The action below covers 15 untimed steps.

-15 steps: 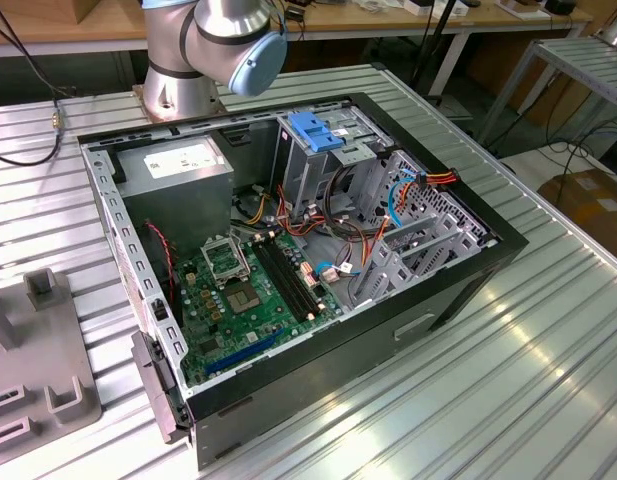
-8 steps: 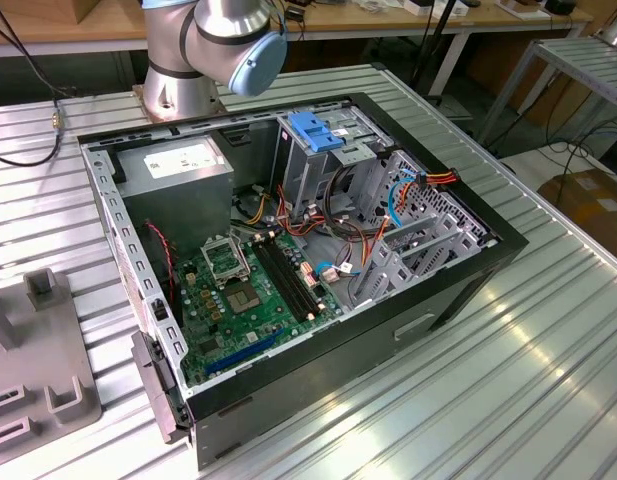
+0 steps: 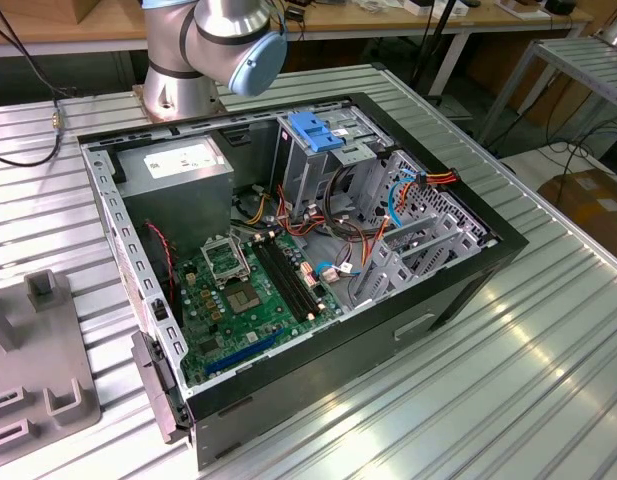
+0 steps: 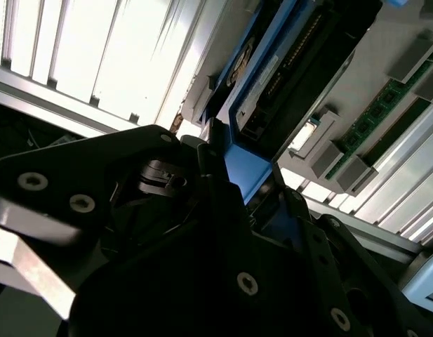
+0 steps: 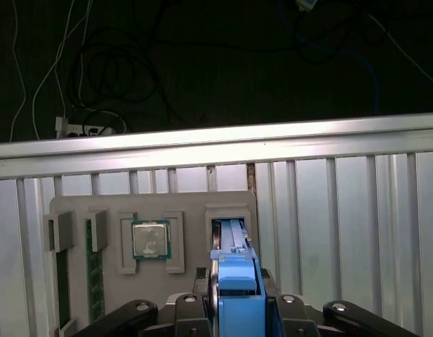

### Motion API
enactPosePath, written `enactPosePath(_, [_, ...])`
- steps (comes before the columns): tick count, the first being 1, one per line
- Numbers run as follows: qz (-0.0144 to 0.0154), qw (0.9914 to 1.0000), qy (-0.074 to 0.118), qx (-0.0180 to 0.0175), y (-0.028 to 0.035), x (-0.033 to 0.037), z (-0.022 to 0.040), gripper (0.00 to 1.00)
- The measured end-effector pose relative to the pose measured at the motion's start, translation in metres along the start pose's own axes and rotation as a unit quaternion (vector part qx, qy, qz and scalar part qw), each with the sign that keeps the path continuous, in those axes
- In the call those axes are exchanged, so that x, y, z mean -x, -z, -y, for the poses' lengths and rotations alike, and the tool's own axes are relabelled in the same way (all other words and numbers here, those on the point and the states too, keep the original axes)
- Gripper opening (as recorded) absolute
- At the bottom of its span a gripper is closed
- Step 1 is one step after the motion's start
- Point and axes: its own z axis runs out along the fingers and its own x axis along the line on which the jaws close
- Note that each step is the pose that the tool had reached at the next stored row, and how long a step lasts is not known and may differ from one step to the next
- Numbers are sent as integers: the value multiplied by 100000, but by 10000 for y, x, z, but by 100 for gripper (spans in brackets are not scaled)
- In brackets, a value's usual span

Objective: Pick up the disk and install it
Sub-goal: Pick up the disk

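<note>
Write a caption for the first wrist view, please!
The pincer flanks the blue-railed disk, on edge at its slot in the grey parts tray, beside a processor chip.

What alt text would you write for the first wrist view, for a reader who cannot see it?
The gripper holds the blue-framed disk edge-on over a slot in a grey tray. The tray also carries a processor chip and a green memory stick, and lies on a ribbed metal table; cables trail across the dark floor beyond.

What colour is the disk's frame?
Light blue. The disk's frame shows best in the first wrist view.
</note>
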Motion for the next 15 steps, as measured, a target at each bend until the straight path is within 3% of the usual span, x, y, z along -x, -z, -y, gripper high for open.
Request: enactPosePath(15, [-1, 100000, 1, 0, -8, 0, 0, 37])
